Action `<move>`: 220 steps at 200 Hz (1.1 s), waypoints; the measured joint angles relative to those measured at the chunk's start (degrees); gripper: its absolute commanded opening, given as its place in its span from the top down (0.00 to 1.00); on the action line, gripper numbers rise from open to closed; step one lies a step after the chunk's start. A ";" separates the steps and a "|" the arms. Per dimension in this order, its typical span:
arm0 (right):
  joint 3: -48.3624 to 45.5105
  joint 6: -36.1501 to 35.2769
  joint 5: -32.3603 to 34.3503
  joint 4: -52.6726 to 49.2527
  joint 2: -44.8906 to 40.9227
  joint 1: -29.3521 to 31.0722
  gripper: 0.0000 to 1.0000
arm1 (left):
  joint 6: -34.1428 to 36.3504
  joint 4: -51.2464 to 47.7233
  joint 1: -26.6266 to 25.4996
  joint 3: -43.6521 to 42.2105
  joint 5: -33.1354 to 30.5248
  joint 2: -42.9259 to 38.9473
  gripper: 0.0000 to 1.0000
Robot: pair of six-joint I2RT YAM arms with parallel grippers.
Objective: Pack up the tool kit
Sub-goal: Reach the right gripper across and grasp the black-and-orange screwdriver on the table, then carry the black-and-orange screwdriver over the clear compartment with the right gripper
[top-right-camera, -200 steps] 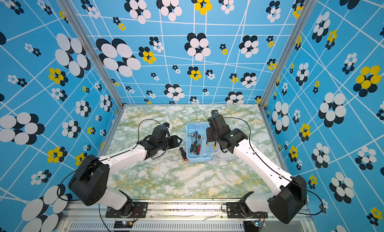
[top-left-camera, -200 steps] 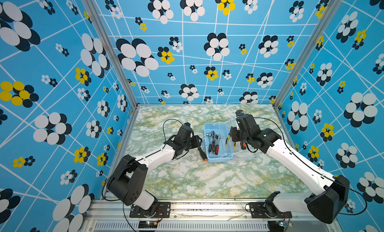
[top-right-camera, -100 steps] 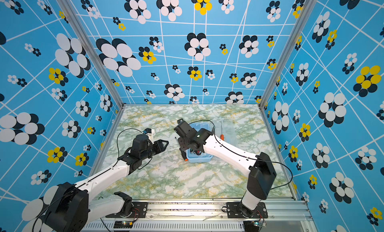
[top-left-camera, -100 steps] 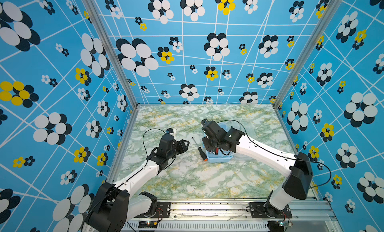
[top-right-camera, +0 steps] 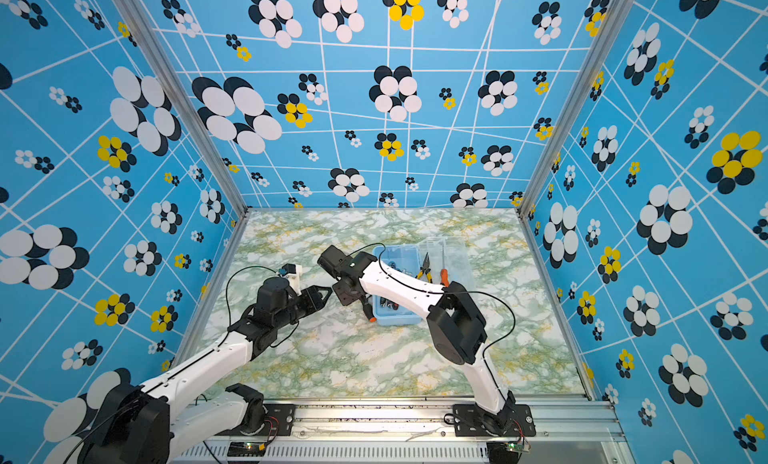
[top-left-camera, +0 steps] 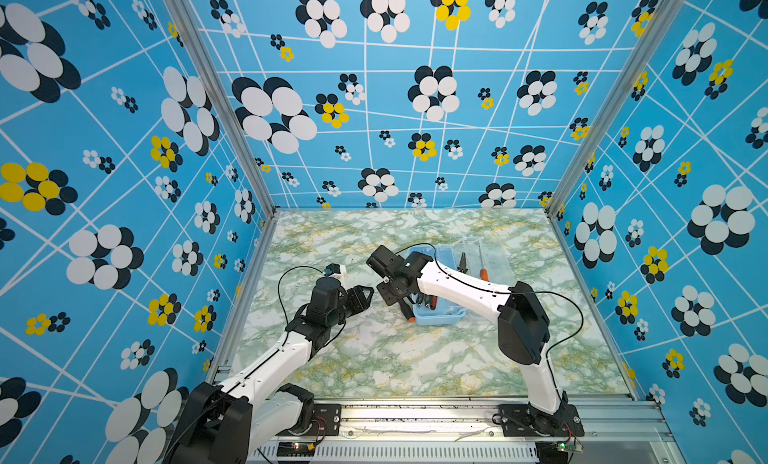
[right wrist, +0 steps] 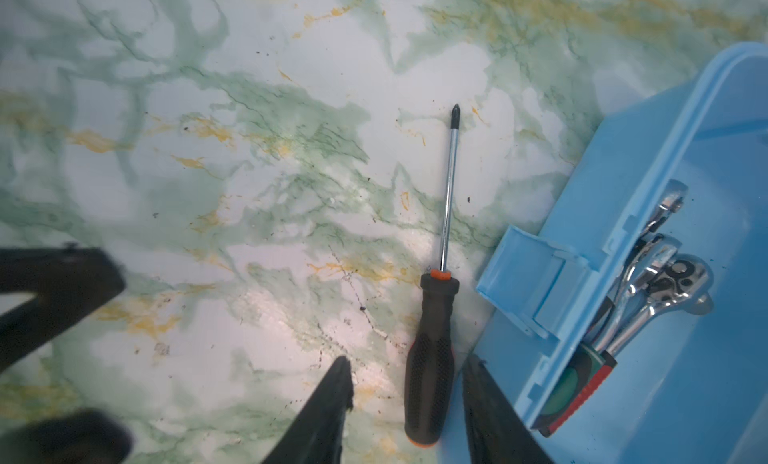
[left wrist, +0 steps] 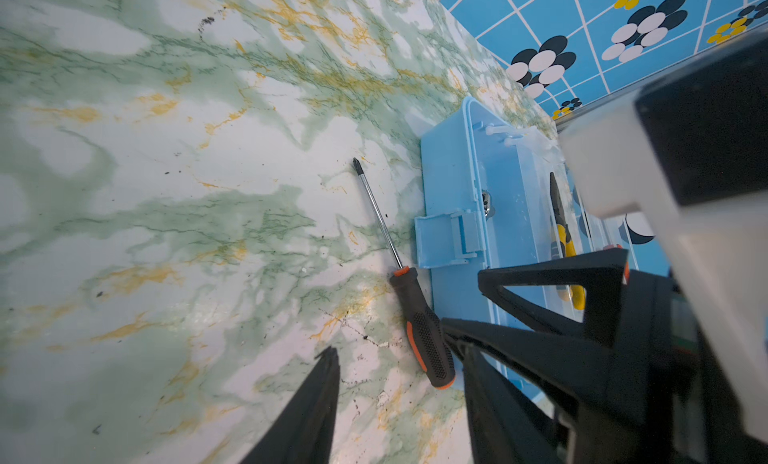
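The tool kit's light-blue box (top-left-camera: 440,318) (top-right-camera: 395,319) stands open mid-table, its clear lid (top-left-camera: 490,249) laid out on its far right. Chrome ratchet wrenches (right wrist: 665,283) lie inside. Yellow-handled pliers (top-left-camera: 462,262) (left wrist: 563,237) and an orange screwdriver (top-left-camera: 482,271) rest on the lid. A black-and-orange screwdriver (top-left-camera: 405,310) (right wrist: 432,358) lies on the table along the box's left wall. My right gripper (top-left-camera: 392,293) (right wrist: 407,362) hangs open over its handle, one finger on each side. My left gripper (top-left-camera: 362,294) (left wrist: 399,349) is open just left of it, holding nothing.
The box's latch flap (right wrist: 523,283) sticks out toward the screwdriver shaft. The right forearm (top-left-camera: 457,285) crosses over the box. Blue flowered walls (top-left-camera: 208,216) close in the marble-patterned table (top-left-camera: 395,358) on three sides.
The right gripper has swung from the box's right side across to its left, over the screwdriver. The left arm has drawn back toward the front left.
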 measured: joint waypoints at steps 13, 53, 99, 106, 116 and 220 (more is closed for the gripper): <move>1.97 -0.02 0.22 -1.64 2.45 0.00 0.52 | 0.02 0.00 0.13 -0.07 0.00 -0.09 0.50; 3.54 0.00 0.63 -4.94 6.47 -0.13 0.52 | 0.04 0.00 0.83 -0.15 0.04 -0.59 0.50; 4.87 0.26 0.66 -6.16 8.81 -0.70 0.52 | 0.26 -0.02 1.25 -0.35 0.22 -0.68 0.50; 5.20 0.44 0.66 -6.25 9.11 -0.79 0.52 | 0.26 -0.02 1.27 -0.57 0.22 -0.76 0.50; 5.84 0.57 0.66 -6.40 9.62 -0.94 0.52 | 0.28 -0.07 1.40 -0.83 0.22 -0.85 0.50; 12.35 2.36 0.35 -8.94 15.72 -2.23 0.64 | 0.52 -0.15 2.64 -0.90 0.83 -0.33 0.50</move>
